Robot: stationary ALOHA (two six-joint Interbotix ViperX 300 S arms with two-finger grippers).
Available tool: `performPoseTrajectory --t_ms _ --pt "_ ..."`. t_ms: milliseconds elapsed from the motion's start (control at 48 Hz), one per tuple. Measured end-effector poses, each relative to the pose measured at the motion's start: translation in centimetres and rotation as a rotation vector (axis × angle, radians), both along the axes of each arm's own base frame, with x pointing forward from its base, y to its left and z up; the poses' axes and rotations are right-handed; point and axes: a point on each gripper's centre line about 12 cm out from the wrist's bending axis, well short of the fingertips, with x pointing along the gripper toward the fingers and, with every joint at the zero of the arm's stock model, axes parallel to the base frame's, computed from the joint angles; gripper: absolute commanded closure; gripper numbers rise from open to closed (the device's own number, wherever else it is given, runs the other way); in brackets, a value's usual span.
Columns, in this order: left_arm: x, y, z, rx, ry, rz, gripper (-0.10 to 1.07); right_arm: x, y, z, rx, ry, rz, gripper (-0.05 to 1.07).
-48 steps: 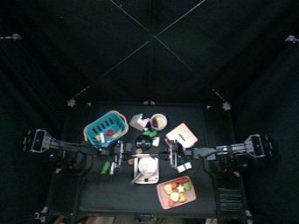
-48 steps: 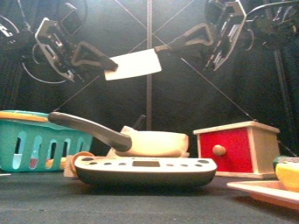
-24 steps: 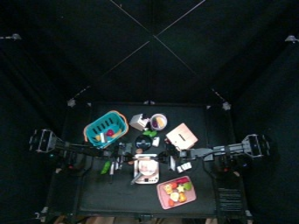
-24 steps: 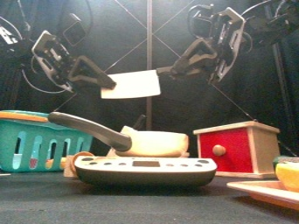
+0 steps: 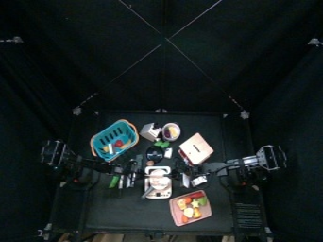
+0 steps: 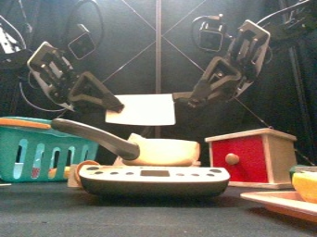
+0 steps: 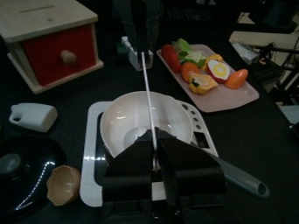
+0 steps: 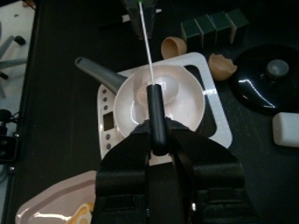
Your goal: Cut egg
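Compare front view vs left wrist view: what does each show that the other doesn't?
Front only: the teal basket and the cleaver's broad flat side, held up between both arms. Left wrist only: the small white container, an eggshell half. Both: the white bowl on the scale, and the red box.

The cleaver blade [image 6: 141,109] looks like smooth pale metal. Below it, the bowl [image 7: 149,125] is glossy white, on a scale [image 6: 151,182] of matt plastic. Right of the scale, the red box [image 6: 250,155] looks like painted wood with a round wooden knob. Left of the scale, the teal basket [image 6: 37,144] is shiny plastic.
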Motion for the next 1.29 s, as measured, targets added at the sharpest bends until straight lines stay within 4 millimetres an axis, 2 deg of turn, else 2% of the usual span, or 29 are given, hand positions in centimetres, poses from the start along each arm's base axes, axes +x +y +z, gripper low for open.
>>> performPoseTrajectory --t_ms 625,1292 --pt "0.1 0.0 -0.8 0.000 0.026 0.001 0.58 0.2 -0.2 -1.4 -0.004 0.041 -0.004 0.55" --pt "0.2 -0.1 -0.8 -0.002 0.025 -0.001 0.58 0.2 -0.8 -1.4 -0.017 0.044 -0.012 0.55"
